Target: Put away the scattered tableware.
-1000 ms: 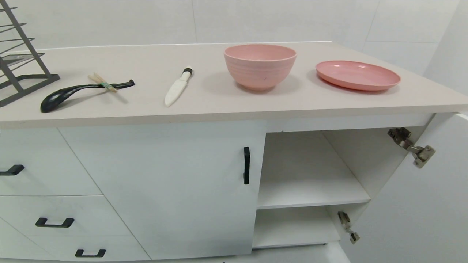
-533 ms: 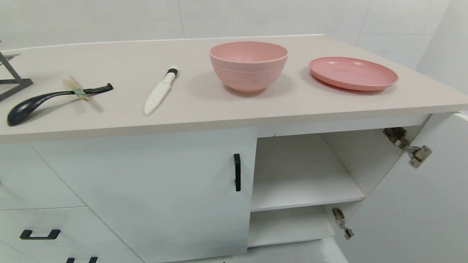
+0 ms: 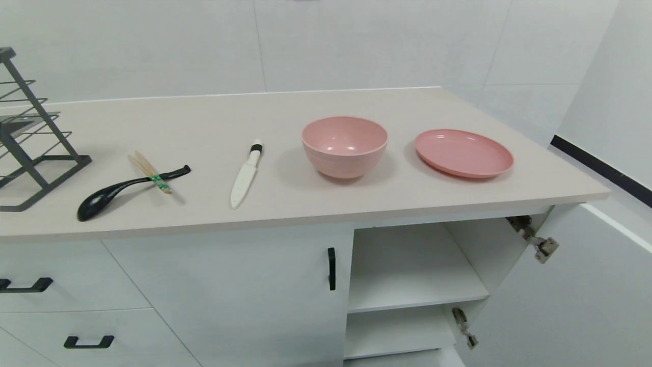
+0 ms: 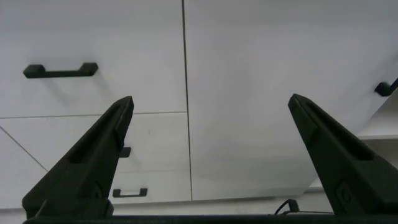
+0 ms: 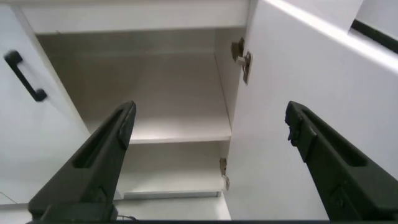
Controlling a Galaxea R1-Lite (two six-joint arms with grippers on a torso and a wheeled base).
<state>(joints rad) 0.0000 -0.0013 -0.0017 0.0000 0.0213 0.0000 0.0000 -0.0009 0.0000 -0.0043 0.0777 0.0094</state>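
Left end effector (image 4: 211,102) and right end effector (image 5: 210,109) both hang with fingers spread wide apart by the cabinet fronts, while the spoon (image 3: 122,191), with chopsticks (image 3: 150,171) across its handle, the knife (image 3: 245,174), bowl (image 3: 344,147) and plate (image 3: 463,153) sit on the desk (image 3: 356,204).

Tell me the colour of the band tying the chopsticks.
Green; the chopsticks lie across the black spoon. Head view shows it best.

The wire rack (image 3: 31,133) and the open cabinet door (image 3: 586,295) run off the edges.
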